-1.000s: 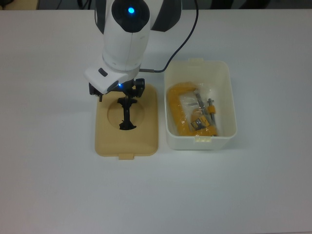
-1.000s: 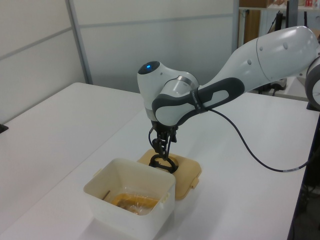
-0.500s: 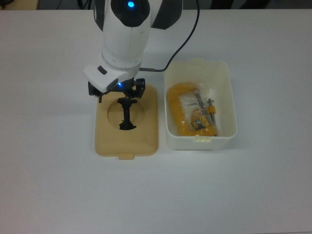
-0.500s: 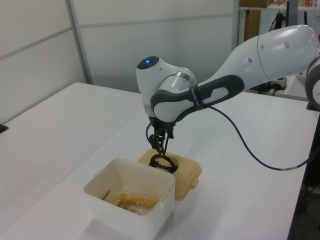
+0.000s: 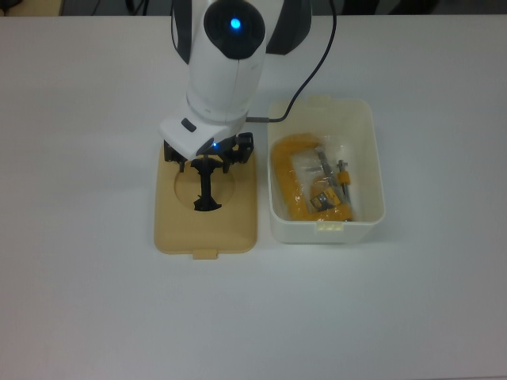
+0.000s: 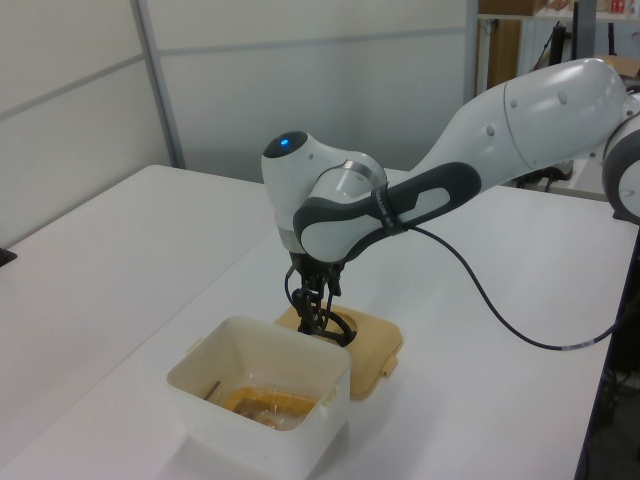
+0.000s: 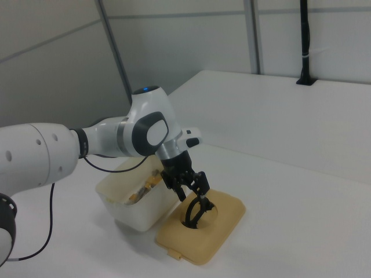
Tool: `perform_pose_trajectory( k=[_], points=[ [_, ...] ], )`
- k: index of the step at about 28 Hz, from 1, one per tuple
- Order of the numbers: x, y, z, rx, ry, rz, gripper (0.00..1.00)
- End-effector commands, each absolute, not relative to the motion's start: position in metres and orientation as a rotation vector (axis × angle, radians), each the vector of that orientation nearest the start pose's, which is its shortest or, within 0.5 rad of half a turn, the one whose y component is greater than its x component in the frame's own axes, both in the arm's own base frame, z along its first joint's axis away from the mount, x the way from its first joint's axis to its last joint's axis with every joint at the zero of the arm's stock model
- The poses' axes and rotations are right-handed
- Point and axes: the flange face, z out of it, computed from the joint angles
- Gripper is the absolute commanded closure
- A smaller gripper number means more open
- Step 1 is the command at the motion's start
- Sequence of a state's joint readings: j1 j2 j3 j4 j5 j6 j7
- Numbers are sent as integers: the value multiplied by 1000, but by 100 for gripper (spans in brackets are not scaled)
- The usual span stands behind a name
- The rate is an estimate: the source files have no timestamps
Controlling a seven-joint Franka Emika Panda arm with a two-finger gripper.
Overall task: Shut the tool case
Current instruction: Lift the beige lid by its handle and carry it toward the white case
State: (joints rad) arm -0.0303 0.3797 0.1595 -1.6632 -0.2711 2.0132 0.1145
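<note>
The tool case's white tub (image 5: 326, 232) stands open on the table, holding a yellow clamp (image 5: 287, 184) in clear wrap. Its tan lid (image 5: 238, 228) lies flat just to the top view's left of the tub, touching it or nearly so. A black handle (image 5: 206, 193) stands in the lid's round recess. My gripper (image 5: 207, 164) hangs open over the far end of that handle, fingers spread to either side. In the right view the gripper (image 7: 191, 191) sits just above the handle (image 7: 195, 215), beside the tub (image 7: 137, 218). The left view shows the gripper (image 6: 312, 305) low over the lid (image 6: 381, 341).
The white table (image 5: 396, 317) runs wide on all sides of the case. A black cable (image 5: 305, 71) trails from my wrist past the tub's far-left corner in the top view. Walls and a window frame stand behind the table.
My arm has shifted toward the top view's right, closer to the tub. Lid and tub have not moved.
</note>
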Motion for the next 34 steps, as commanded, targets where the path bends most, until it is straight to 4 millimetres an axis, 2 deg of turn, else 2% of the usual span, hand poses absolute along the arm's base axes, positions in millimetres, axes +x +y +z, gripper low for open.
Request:
perform_pose_trajectory(
  k=[1, 4, 5, 6, 9, 15, 20, 27, 34],
  points=[
    [659, 58, 376, -3348, -186, 24, 40],
    [659, 58, 377, -3348, -180, 21, 87],
    [659, 59, 377, -3347, -174, 23, 97],
    [659, 60, 377, -3348, -158, 21, 100],
    [659, 61, 377, -3349, -137, 15, 100],
    [664, 63, 391, -3342, -95, -31, 100],
    [666, 63, 404, -3341, -80, -15, 100],
    [663, 63, 412, -3341, -78, -4, 100],
    [666, 57, 453, -3312, -14, 47, 100]
  ],
)
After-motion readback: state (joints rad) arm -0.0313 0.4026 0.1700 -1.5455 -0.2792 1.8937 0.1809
